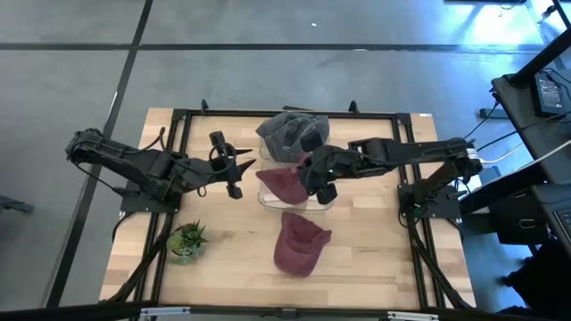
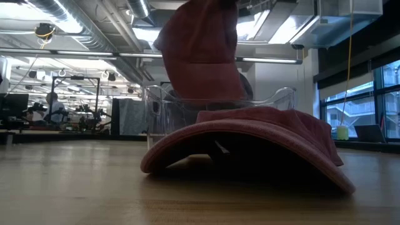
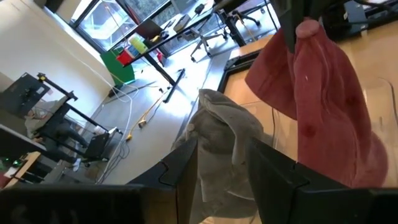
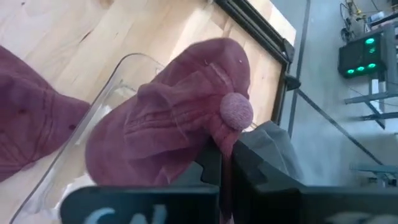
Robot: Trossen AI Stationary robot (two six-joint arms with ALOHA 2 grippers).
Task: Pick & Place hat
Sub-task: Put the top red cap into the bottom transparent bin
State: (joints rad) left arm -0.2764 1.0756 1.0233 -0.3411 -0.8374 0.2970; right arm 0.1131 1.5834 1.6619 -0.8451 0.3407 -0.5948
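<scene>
My right gripper (image 1: 314, 178) is shut on a maroon hat (image 1: 284, 183) above a clear plastic bin (image 1: 326, 201) at the table's middle. In the low view this hat (image 2: 200, 56) hangs over the bin (image 2: 281, 100). A second maroon hat (image 1: 299, 242) lies brim-down on the table nearer the front edge and fills the low view (image 2: 262, 134). A grey hat (image 1: 293, 134) lies in the far part of the bin. My left gripper (image 1: 236, 169) is open and empty, left of the bin, pointing at the hats (image 3: 224, 168). My right gripper (image 4: 227, 152) pinches the maroon hat's crown cloth just beside the top button (image 4: 236, 111) between its two fingers (image 4: 208, 168). The cloth is bunched into folds at the hold. The hat hangs below the fingers, its lower part at the bin's rim (image 4: 118, 74).
A small potted plant (image 1: 187, 241) stands near the table's front left. A black frame (image 1: 183, 120) runs round the work area. Bare wood lies right of the lying maroon hat (image 1: 300, 242).
</scene>
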